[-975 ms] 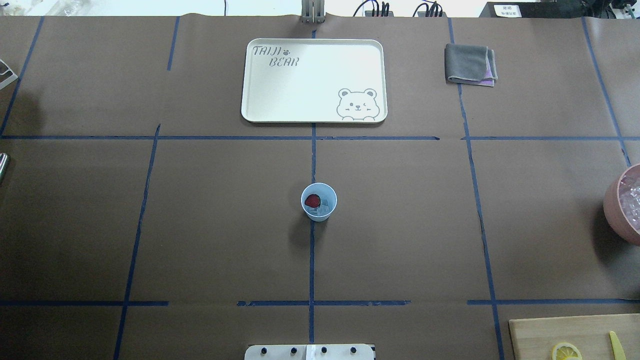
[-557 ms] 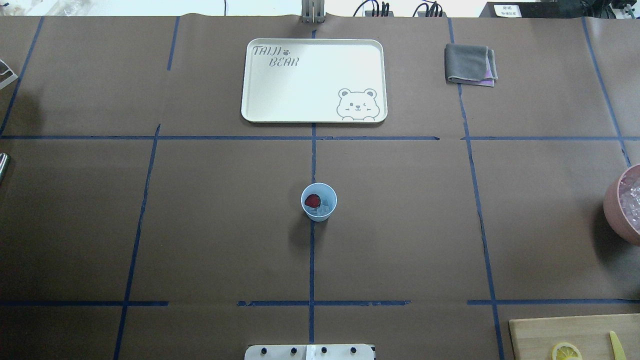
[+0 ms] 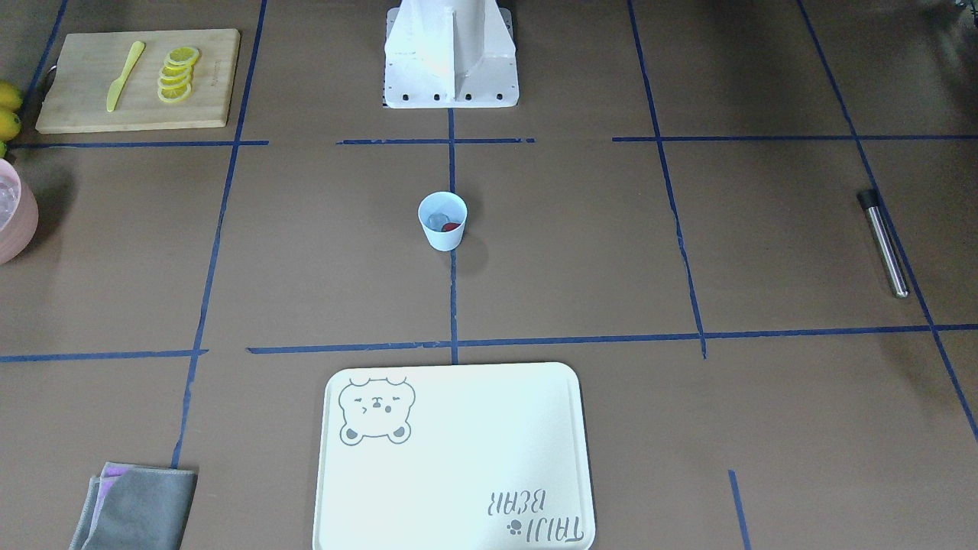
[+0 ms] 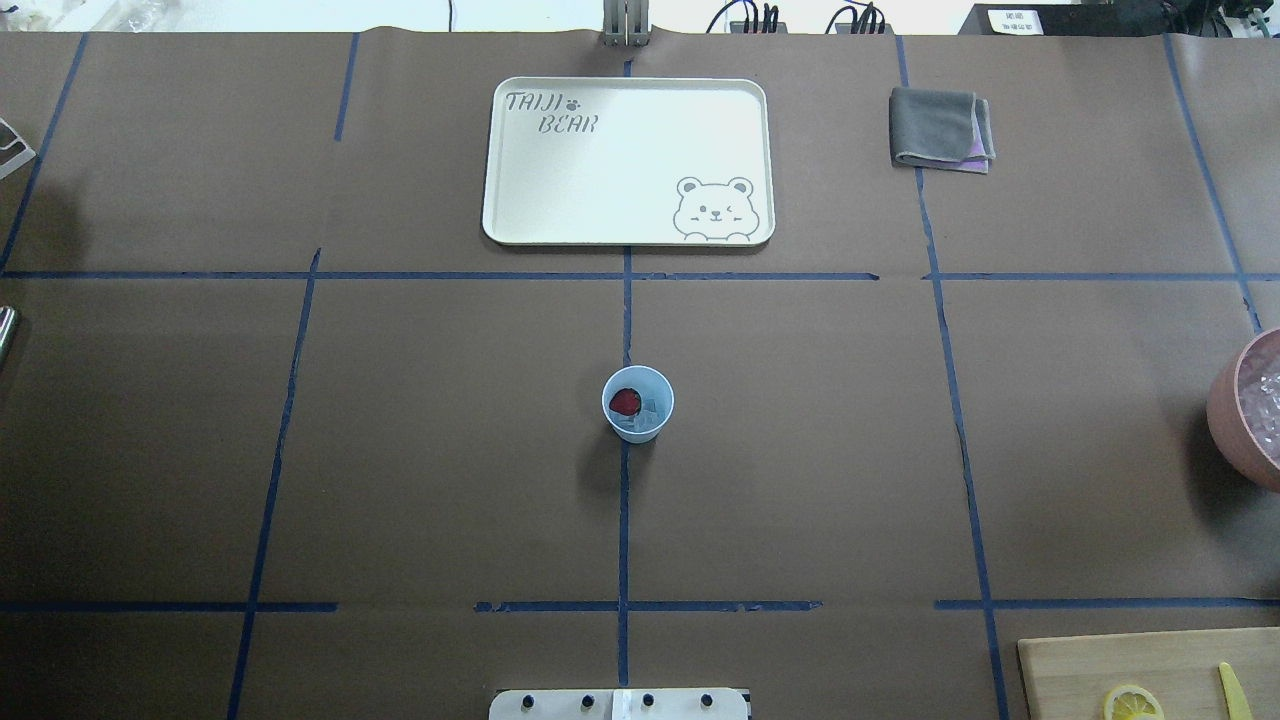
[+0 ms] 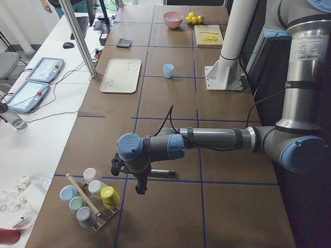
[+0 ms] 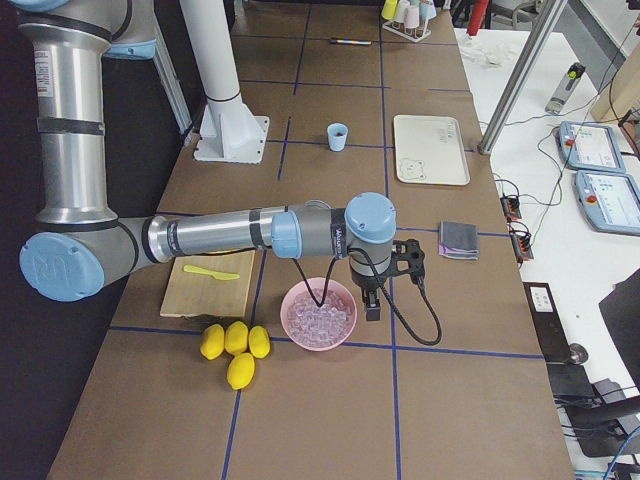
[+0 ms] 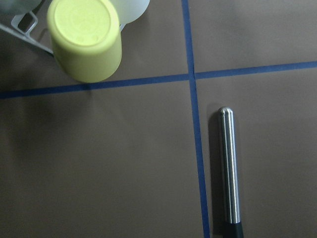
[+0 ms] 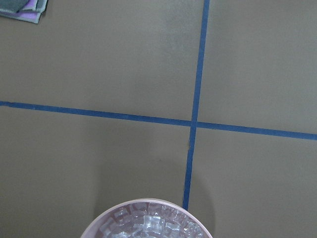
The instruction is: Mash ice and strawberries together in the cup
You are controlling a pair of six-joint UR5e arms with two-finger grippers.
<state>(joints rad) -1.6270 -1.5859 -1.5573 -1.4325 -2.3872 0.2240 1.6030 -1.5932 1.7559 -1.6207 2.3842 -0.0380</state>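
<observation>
1. Exterior front-facing: the light-blue cup (image 3: 442,221) stands upright mid-table on a blue tape line, holding the strawberry (image 3: 451,227) and the ice (image 3: 435,221). A metal muddler (image 3: 884,243) lies well apart, toward the robot's left.
2. Overhead exterior: berry and cubes sit side by side inside the cup.
3. Exterior left: the left gripper (image 5: 139,185) hangs near the muddler; I cannot tell whether its fingers are spread.
4. Exterior right: the right gripper (image 6: 372,303) hangs just beside a pink bowl (image 6: 318,314) of clear cubes; I cannot tell its finger spacing.
5. Left wrist-mounted: the muddler lies along a tape line.
6. Right wrist-mounted: the bowl's rim shows at the bottom edge.
</observation>
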